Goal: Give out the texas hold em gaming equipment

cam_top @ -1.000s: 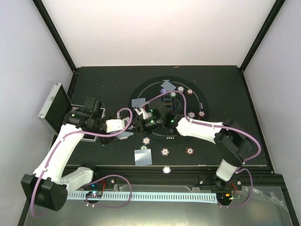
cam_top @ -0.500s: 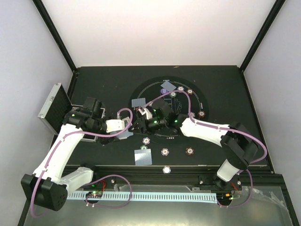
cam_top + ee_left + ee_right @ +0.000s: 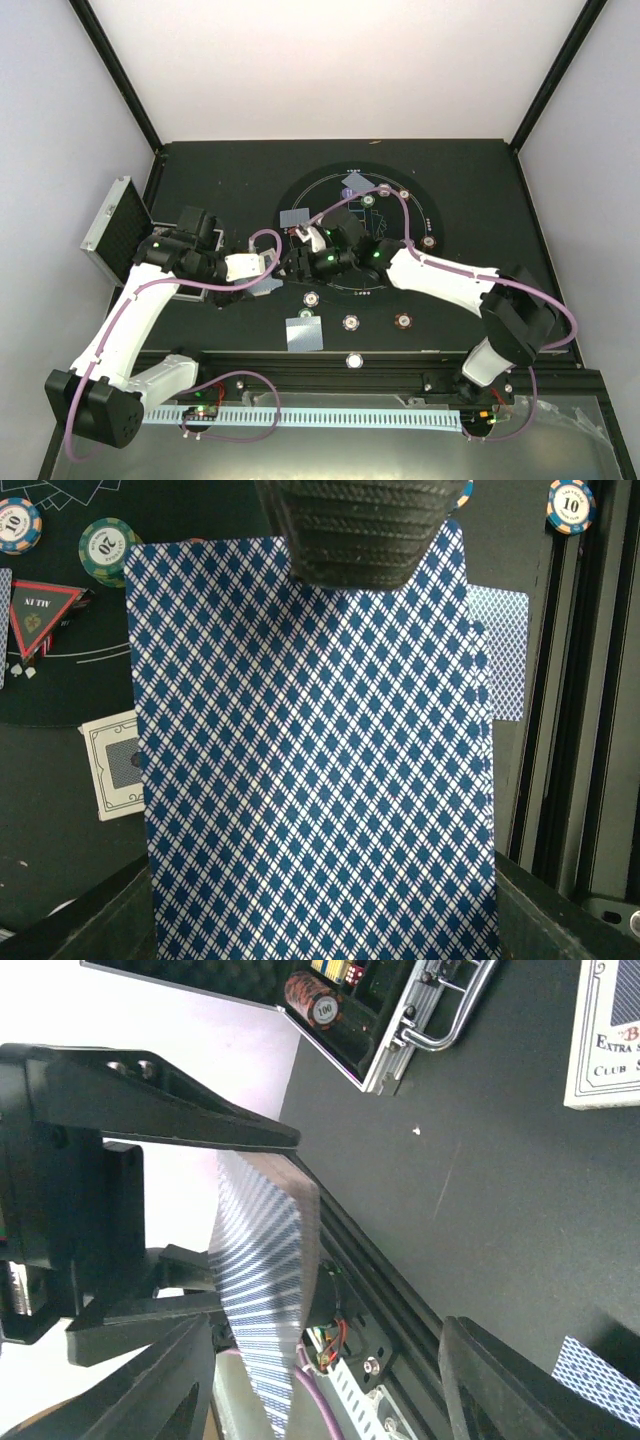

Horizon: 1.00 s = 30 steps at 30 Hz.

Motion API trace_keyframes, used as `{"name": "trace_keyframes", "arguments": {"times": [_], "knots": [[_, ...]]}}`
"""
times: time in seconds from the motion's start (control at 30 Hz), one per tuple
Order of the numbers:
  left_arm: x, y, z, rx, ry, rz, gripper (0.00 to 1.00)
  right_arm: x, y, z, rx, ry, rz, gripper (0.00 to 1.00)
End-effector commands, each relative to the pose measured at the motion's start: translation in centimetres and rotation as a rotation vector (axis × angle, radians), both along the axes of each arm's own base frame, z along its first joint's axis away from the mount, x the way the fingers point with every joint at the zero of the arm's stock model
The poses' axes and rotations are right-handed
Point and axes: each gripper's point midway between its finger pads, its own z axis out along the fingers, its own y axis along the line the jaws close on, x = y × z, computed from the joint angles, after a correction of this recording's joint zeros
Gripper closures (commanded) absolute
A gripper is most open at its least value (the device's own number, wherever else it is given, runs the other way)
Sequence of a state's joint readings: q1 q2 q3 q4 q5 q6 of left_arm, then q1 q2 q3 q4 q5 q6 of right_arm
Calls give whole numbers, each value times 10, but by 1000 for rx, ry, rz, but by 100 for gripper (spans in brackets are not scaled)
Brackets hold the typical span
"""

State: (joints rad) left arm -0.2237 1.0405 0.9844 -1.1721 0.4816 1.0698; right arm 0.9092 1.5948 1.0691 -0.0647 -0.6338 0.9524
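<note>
Dealing step: left gripper point(image 3: 262, 282) clamps card deck point(image 3: 310, 780) at round mat's point(image 3: 320, 195) 9 o'clock. Right gripper point(image 3: 296, 262) spread, empty. Next, likely: pinch top card only.

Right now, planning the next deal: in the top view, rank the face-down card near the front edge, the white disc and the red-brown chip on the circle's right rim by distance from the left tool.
From the left tool:
1. face-down card, just right of it, toward the front.
2. white disc, front edge, further right.
3. red-brown chip, far right, mid-table.
</note>
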Motion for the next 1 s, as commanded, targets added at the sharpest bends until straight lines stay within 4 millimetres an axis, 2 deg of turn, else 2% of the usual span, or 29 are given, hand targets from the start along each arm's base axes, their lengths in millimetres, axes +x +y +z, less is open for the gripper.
{"name": "trace_keyframes", "arguments": {"times": [0.0,0.13,0.33,0.53,0.67,0.83,0.97], "knots": [[3,-4,7,-32,-30,-7,99,0,10,7,-19,-36,0,36],[1,-7,11,-54,-34,-14,98,2,21,0,-11,-11,-4,40],[-1,-10,10,-68,-38,-32,98,4,38,-7,-5,15,24,40],[-1,-13,10,-87,-50,-40,99,0,43,-18,6,60,42,41],[0,-14,11,-92,-42,-37,98,1,37,-21,-17,51,27,44],[1,-14,16,-97,-49,-32,99,5,12,-39,-76,57,-19,47],[2,-15,15,-101,-53,-28,98,7,2,-37,-84,41,-39,54]]}}
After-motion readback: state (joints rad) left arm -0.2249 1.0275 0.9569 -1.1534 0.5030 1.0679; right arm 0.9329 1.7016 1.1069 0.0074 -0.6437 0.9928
